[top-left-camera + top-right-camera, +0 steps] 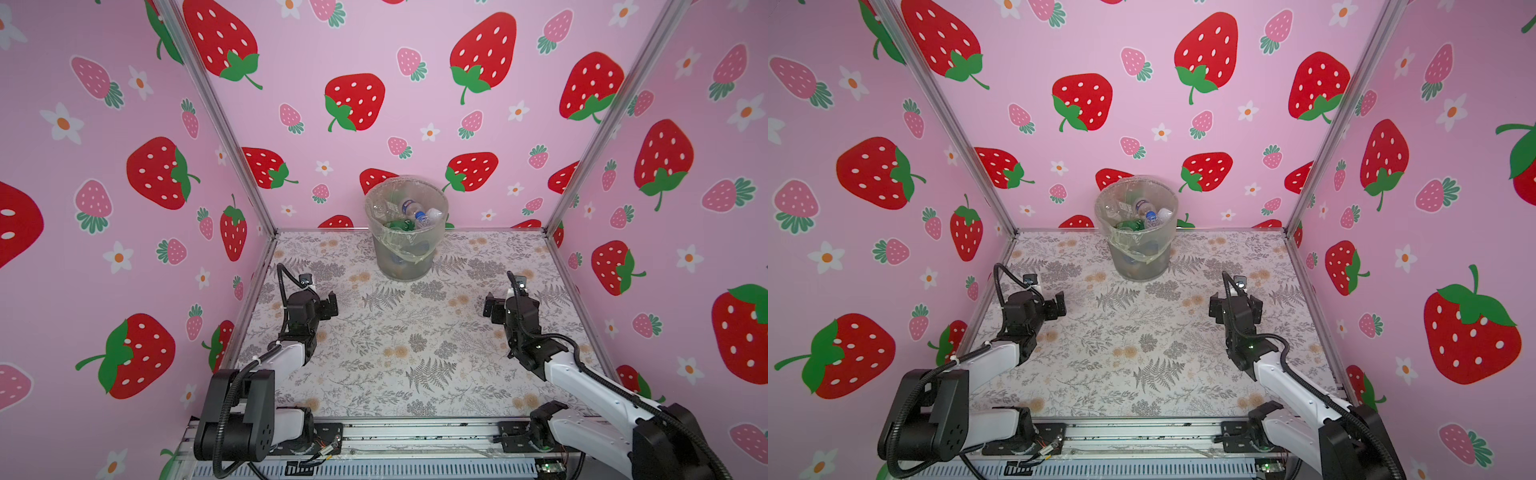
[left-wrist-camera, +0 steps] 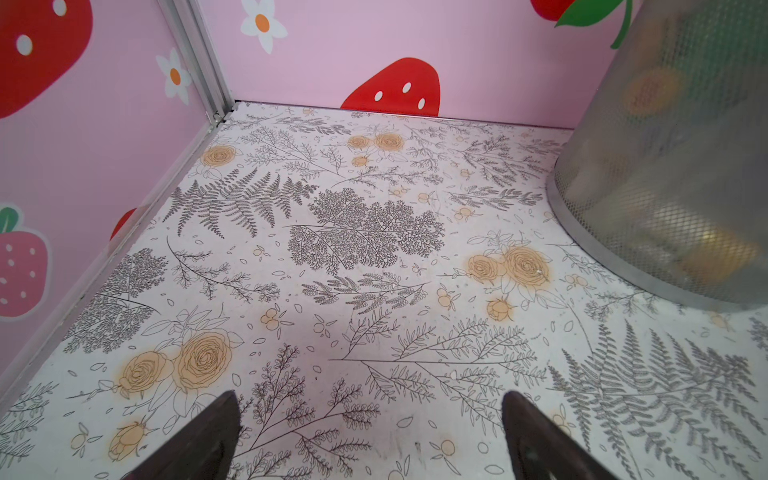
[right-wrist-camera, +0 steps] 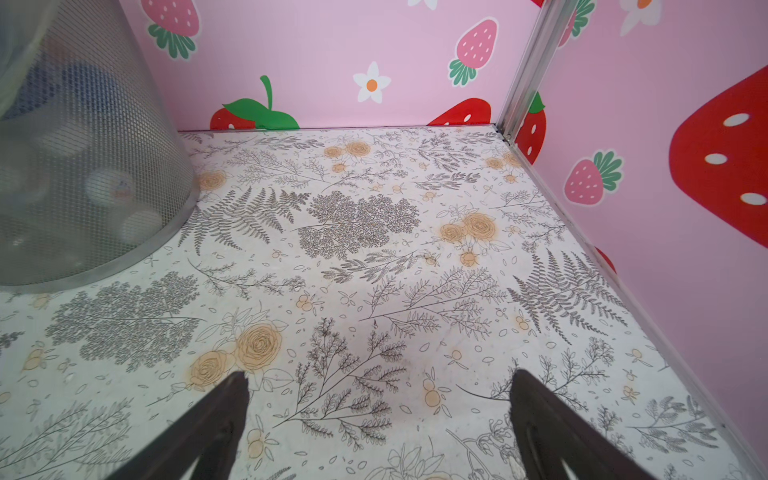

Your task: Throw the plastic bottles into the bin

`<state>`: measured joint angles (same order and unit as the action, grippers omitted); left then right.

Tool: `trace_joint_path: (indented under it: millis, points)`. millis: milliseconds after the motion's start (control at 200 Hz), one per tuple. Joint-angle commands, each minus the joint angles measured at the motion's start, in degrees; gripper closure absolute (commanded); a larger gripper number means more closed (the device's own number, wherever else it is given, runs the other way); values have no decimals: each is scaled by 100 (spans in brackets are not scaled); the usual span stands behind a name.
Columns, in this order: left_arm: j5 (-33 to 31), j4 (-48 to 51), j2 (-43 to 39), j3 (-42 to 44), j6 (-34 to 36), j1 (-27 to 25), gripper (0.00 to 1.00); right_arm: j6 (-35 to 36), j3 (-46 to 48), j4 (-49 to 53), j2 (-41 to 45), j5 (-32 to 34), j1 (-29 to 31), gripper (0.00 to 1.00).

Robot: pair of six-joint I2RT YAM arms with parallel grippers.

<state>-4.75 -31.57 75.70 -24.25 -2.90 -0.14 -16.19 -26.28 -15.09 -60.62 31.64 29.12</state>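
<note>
On the left side of the counter (image 1: 395, 357), my left pincer (image 2: 370, 401) hangs low over the fern-and-rose print. Its jaws are spread wide with nothing between them. My left wrist view shows the two dark fingertips (image 2: 226, 415) framing only printed surface. That arm reaches in from the front rail (image 1: 415, 434), close to the left strawberry wall (image 1: 104, 187).

Further along, in the middle and at the back of the counter, the bin (image 1: 405, 262) stands upright near the rear wall. It is well apart from both my pincers. In both top views it is grey and see-through, with a clear bag (image 1: 409, 245) folded over its rim. The plastic bottles (image 1: 417, 212) lie heaped inside it. A clear one with a blue cap lies near the top, and a green bottle (image 1: 399, 225) sits lower, toward the front. More shapes show dimly through the wall, too blurred for me to count.

Over on the right, my right pincer (image 3: 380, 380) hangs low over the counter too, jaws wide and empty. Its arm comes in from the front rail beside the right strawberry wall (image 1: 685, 187). My right wrist view catches the bin's meshy grey side (image 3: 104, 145), with pale round shapes and a dark blue patch behind it
</note>
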Motion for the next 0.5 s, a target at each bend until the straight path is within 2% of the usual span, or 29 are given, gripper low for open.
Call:
trace_joint_path:
  millis: [0, 200, 275, 495]
  points:
    - [486, -612, 156, 115, 147, 119, 1, 356, 67, -643, -130, 699, -38, 1]
    - [1036, -632, 311, 15, 219, 324, 1, 1240, 381, -2083, -684, 1303, -102, 1]
    - [1223, -693, 368, 1, 117, 453, 1, 1300, 418, -2489, -942, 1328, -267, 1]
    - [1220, -2700, 1324, 541, -377, 702, 1, 906, 580, -3877, -1645, 758, -1041, 1]
